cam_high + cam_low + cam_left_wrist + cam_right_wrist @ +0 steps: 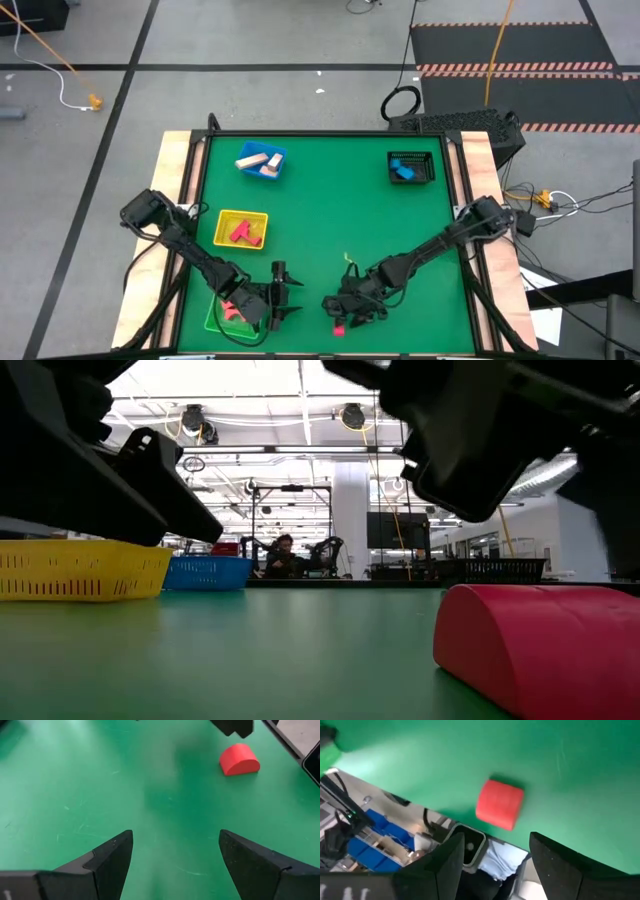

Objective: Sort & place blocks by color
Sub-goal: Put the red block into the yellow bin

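A red half-round block point(339, 328) lies flat side down on the green table near its near edge; it also shows in the low view point(545, 645). My right gripper point(335, 308) hovers just above and beside this block point(500, 803), open, with nothing between its fingers. My left gripper point(295, 296) stands open to the block's left, pointing toward the block point(239, 760), its fingers empty. Tan blocks lie in the blue tray point(262, 160), red and pink ones in the yellow tray point(241, 229), and a blue one in the black basket point(411, 167).
A green tray point(222, 318) lies at the near left under my left arm, with a red piece point(232, 308) in it. The table's near edge runs close in front of the red block. Bare green table point(340, 210) stretches across the middle.
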